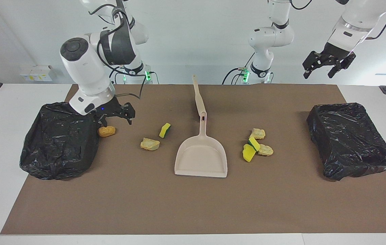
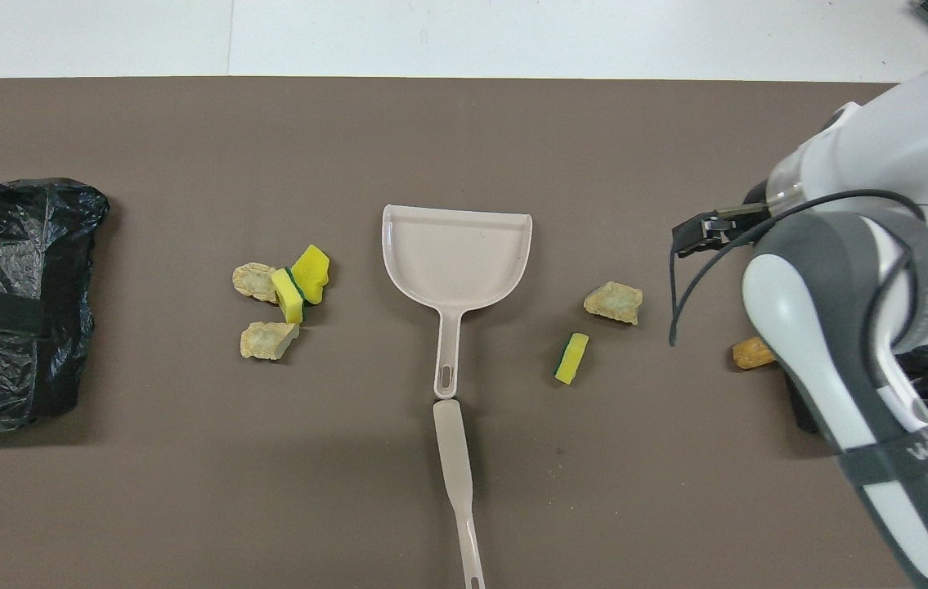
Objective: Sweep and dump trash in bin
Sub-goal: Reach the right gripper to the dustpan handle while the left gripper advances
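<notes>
The dustpan (image 1: 201,154) lies flat at the middle of the brown mat (image 1: 193,204) with its open lip turned away from the robots and its handle pointing back toward them, which reads as a layout meant for an easy grasp from their end; the long beige sweeping stick (image 1: 198,97) lies in line with that handle, its tip just at the handle's end, likewise within reach. Two bins lined with black bags sit at the two ends of the mat, the right-arm bin (image 1: 62,139) and the left-arm bin (image 1: 351,139), so that either arm could dump without crossing over. The right gripper (image 1: 116,117) hangs in the air with its fingers spread and empty, well above the mat beside the inner edge of its bin. Directly beneath and a touch to the bin side of it lies the orange lump (image 1: 106,131), apart from the fingertips as far as the facing view shows. From that gripper toward the dustpan come a green-backed sponge bit (image 1: 165,130) and a tan lump (image 1: 150,144). The remaining trash, a cluster of sponge bits and lumps (image 1: 255,144), sits past the dustpan, toward the left arm's end. The left gripper (image 1: 322,66) waits high in the air, fingers spread and empty, well above its own bin.
</notes>
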Controlling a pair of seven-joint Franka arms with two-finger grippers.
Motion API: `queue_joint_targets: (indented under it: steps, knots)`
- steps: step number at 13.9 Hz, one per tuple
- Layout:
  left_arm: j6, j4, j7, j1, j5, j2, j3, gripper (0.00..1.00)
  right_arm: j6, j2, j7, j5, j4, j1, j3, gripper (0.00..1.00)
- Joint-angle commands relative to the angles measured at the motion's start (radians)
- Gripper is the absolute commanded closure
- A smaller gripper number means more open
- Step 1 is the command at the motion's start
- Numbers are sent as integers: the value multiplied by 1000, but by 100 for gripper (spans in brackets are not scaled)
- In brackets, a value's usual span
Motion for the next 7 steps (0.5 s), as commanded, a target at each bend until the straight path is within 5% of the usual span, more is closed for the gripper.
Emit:
queue_joint_targets:
  steps: [1, 7]
  knots:
    - [33, -105, -50, -76, -8, -63, 3, 0, 55, 61, 135, 20, 27, 73, -1, 0]
    - [70, -335, -53, -116, -72, -224, 3, 0, 121, 145, 239, 72, 32, 164, 1, 0]
